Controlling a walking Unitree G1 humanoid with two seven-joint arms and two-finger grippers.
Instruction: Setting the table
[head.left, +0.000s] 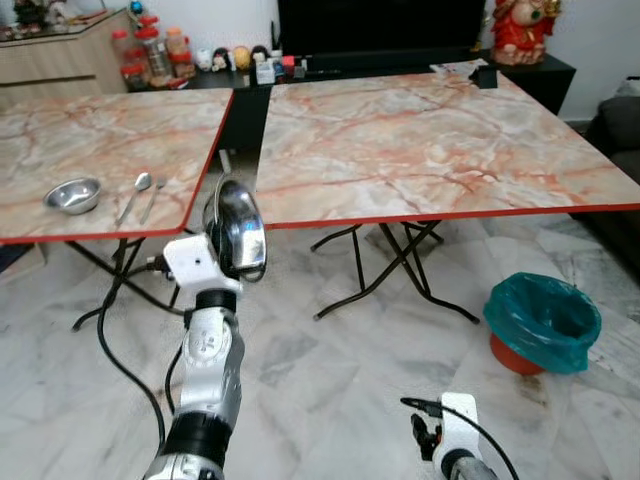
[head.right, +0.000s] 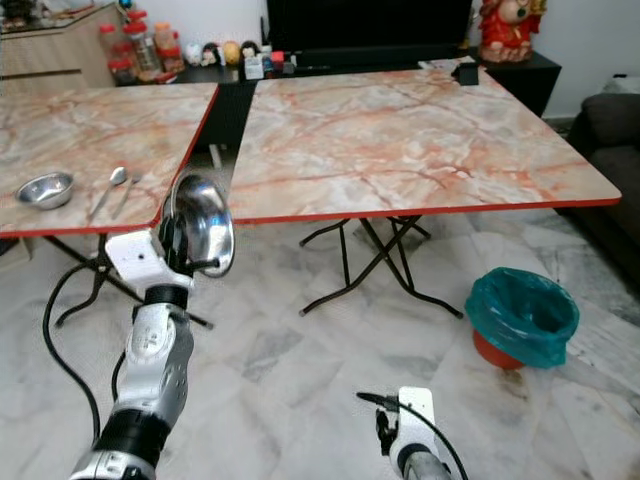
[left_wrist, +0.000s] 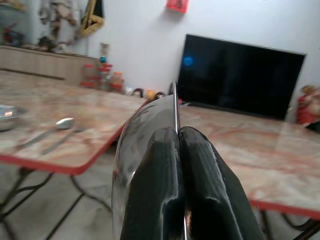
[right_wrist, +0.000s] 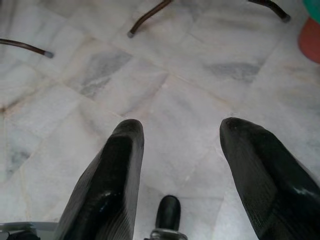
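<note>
Steel plate (head.left: 238, 226) on edge in left claw (left_wrist: 178, 145), before tables (head.left: 420, 140).

You get bright, even daylight and sharp head views; glare streaks the steel plate (head.left: 237, 228) and glossy tabletop (head.left: 430, 140). In your left wrist view the black fingers (left_wrist: 155, 195) are sharp, with a soft background.

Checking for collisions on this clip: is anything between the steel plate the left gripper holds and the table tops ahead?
Nothing visible blocks it. The left gripper holds the plate on edge before the gap between the left table and the right table. A bowl and spoon sit on the left one.
</note>
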